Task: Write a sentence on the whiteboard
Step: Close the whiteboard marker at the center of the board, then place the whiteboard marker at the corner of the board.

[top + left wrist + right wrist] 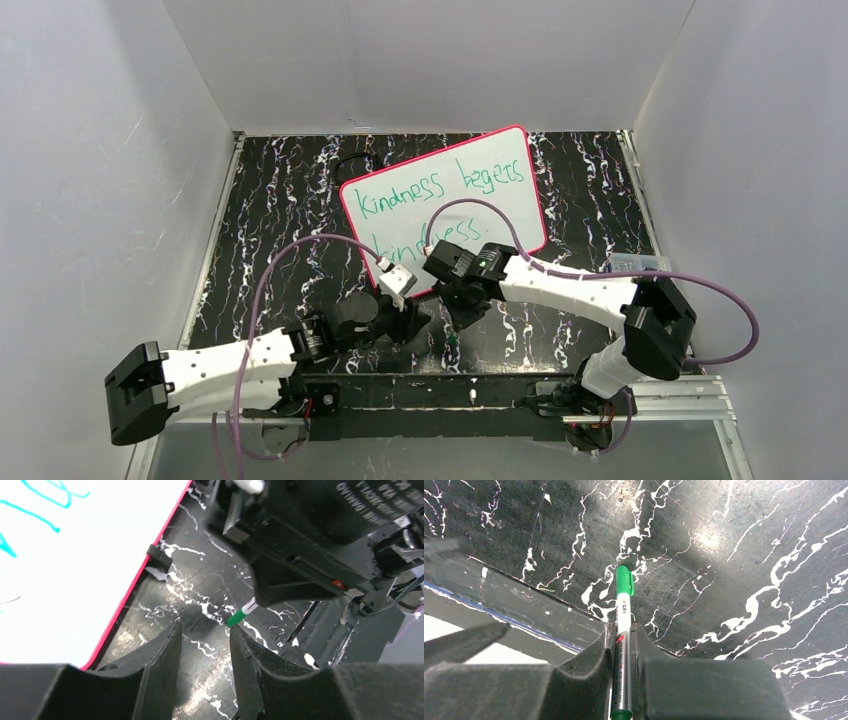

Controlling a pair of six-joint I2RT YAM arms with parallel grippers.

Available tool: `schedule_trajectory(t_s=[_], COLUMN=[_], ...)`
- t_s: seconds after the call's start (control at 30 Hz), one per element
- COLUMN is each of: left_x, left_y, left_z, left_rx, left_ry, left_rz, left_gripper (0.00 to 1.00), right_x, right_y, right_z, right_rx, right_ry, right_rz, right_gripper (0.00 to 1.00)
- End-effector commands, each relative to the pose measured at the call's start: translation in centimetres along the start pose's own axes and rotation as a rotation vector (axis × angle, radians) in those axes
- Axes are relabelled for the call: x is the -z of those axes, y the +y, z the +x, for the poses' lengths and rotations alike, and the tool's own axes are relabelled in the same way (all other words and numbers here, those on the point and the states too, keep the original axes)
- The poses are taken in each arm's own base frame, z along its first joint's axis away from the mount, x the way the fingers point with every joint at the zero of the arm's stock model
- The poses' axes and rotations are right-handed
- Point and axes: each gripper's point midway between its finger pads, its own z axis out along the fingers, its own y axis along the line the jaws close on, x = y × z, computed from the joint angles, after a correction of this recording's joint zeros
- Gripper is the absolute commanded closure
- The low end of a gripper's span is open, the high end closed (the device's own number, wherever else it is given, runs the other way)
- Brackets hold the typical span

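The whiteboard (pixel 517 207), glossy white with a pink-red rim, lies tilted at the back middle of the table. The sentence (pixel 400 195) on it is green lettering: "kindness begets" on the top line and "kindness" below, partly hidden by my right arm. My right gripper (pixel 457 318) is shut on a silver marker (pixel 623 612) with its green cap (pixel 624 580) on, pointing down at the table just off the board's near edge. My left gripper (pixel 205 630) is open and empty, right next to the marker's capped end (pixel 239 615). The board's corner (pixel 75 570) shows at its left.
The table top is black with white marbling (pixel 290 210). A small black clip (pixel 159 556) sits on the board's rim. A clear small box (pixel 640 263) lies at the right edge. A black cable loop (pixel 350 160) lies behind the board. White walls enclose three sides.
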Motion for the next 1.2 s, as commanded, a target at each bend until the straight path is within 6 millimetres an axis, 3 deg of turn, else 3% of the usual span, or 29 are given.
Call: schedule_trajectory(t_s=[0.0, 0.1, 0.23, 0.4, 0.57, 0.77, 1.03, 1.17], left_x=[1.8, 3.4, 5.7, 8.7, 10.1, 11.2, 14.6, 16.9], left_y=[2.1, 3.0, 3.6, 5.5, 6.8, 8.9, 13.0, 15.4], left_z=[0.1, -0.6, -2.8, -5.1, -7.1, -9.5, -11.7, -12.5], left_rx=[0.022, 0.026, 0.042, 0.065, 0.118, 0.153, 0.092, 0.043], left_ry=[0.091, 0.141, 0.180, 0.202, 0.193, 0.132, 0.003, -0.035], left_rz=[-0.134, -0.187, -0.222, -0.286, -0.315, -0.421, -0.657, -0.802], left_gripper=[0.61, 0.58, 0.50, 0.40, 0.32, 0.23, 0.08, 0.02], right_x=[-3.3, -2.4, -1.2, -0.1, -0.2, -0.3, 2.5, 4.3], right_y=[-4.2, -3.9, -4.3, -5.1, -6.3, -8.5, -12.6, -15.7], right_z=[3.2, 1.6, -0.1, -1.3, -1.4, -1.6, -4.2, -5.8], right_rx=[0.004, -0.026, -0.043, -0.075, -0.135, -0.171, -0.247, -0.304], right_ry=[0.089, 0.014, -0.050, -0.120, -0.154, -0.187, -0.352, -0.461], right_rz=[0.202, 0.159, 0.128, -0.001, -0.128, -0.075, 0.031, 0.104], right_gripper=[0.99, 0.99, 0.99, 0.96, 0.79, 0.43, 0.10, 0.04])
